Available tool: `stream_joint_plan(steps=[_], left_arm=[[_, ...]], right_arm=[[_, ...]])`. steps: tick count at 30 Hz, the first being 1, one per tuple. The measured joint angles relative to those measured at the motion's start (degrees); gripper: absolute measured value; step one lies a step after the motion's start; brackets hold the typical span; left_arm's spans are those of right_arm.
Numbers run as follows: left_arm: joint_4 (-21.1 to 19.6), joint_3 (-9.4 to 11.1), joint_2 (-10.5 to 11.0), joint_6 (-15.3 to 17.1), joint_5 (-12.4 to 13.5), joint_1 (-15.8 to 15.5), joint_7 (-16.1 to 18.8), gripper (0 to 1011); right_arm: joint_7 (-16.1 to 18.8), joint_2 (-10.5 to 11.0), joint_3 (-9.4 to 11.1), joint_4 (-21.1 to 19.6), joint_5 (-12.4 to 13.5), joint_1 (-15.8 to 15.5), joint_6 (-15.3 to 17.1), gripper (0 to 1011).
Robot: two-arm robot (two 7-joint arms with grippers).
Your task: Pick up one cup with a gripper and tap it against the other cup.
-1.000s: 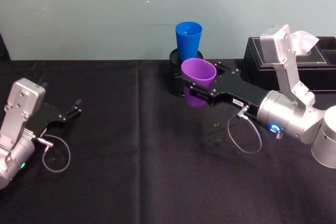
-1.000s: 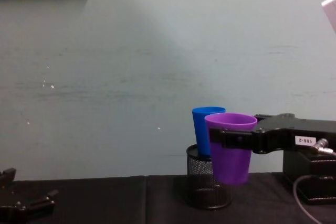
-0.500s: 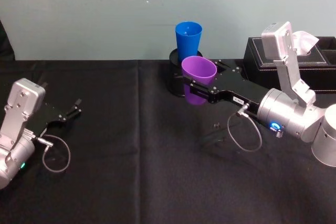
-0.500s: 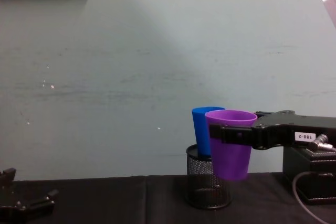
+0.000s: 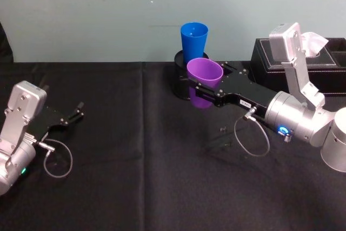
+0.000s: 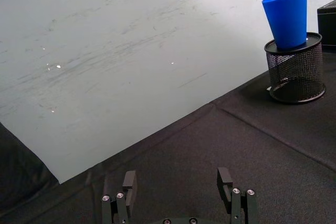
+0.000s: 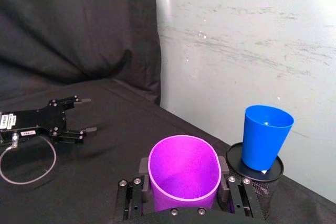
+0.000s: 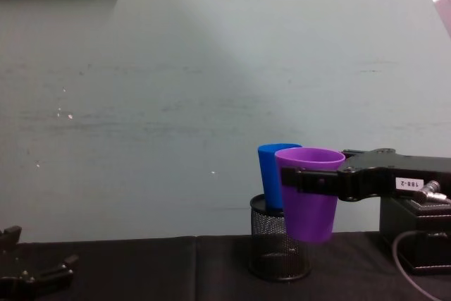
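- what is your right gripper (image 5: 202, 87) doing?
- it squeezes the purple cup (image 5: 205, 73), up off the table (image 5: 140, 177). just past it the blue cup (image 5: 194, 39) stands on an upturned mesh holder (image 5: 178, 58). my left gripper (image 5: 73, 116) lies spread open, far off.

purple cup (image 5: 204, 74) plain purple, no markings; blue cup (image 5: 194, 40) plain bright blue. pen holder (image 6: 294, 74) black wire mesh. right gripper (image 7: 182, 162) black with white label (image 8: 406, 183); arm (image 5: 296, 118) silver, light (image 5: 281, 132) blue. tablecloth (image 5: 135, 160) black, wall (image 8: 176, 103) pale green with faint streaks.
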Motion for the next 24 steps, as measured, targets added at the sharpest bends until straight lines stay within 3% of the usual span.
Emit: stream_joint_plan(steps=[24], left_arm=[[0.00,0.00,0.00,0.00,0.00,0.00,0.00,1000]], right_arm=[[0.09,0.00,0.00,0.00,-0.07,0.00,-0.06,731]])
